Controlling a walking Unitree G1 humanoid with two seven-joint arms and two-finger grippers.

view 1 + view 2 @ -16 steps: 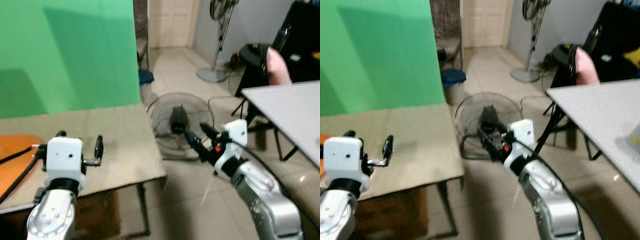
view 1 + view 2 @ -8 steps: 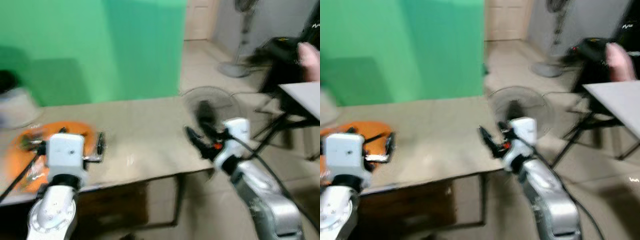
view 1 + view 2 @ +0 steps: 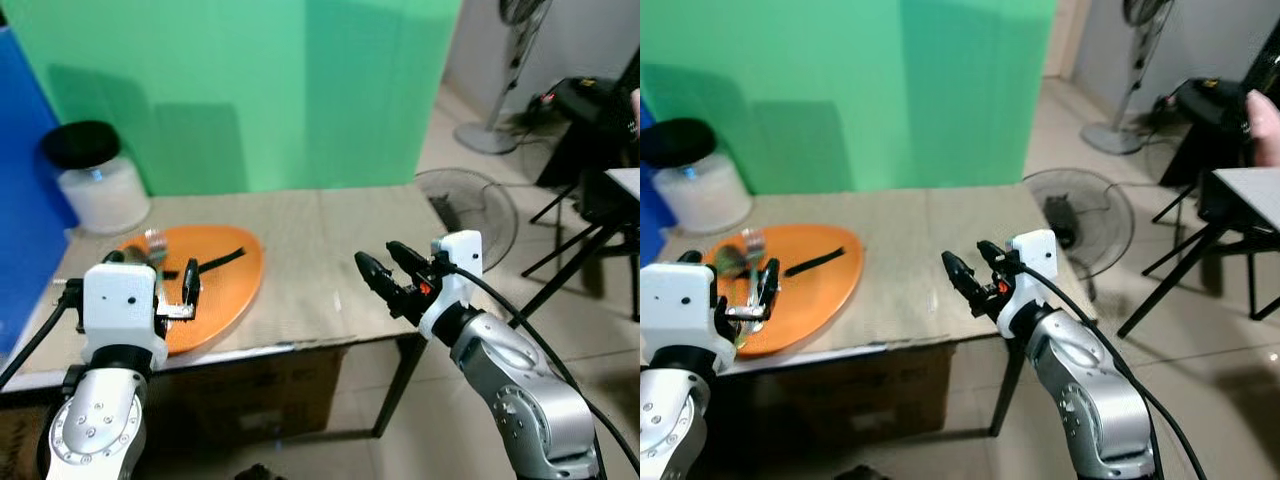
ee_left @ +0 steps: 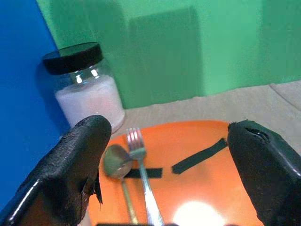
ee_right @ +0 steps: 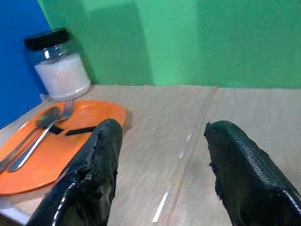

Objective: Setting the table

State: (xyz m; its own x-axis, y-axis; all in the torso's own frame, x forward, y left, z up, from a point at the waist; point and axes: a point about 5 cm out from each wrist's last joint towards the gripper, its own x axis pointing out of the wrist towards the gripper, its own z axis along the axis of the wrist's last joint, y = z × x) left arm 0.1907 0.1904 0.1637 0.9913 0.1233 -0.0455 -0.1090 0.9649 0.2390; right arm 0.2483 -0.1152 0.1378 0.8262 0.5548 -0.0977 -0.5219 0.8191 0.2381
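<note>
Orange plate [image 3: 215, 290] with fork [image 4: 143, 186] and spoon [image 4: 117, 167] sits left of centre, left gripper [image 3: 160, 285] open and empty above it, right gripper [image 3: 385, 270] likewise at centre, so a hurried reach could shove the plate off the table [image 3: 320, 250].

Orange plate [image 3: 225, 290], green backdrop [image 3: 250, 90]

A green backdrop [image 3: 260, 90] rises behind the tabletop. On the tiled floor to the right lies a round fan [image 3: 472, 203]; a standing fan [image 3: 500, 120] is farther off.
</note>
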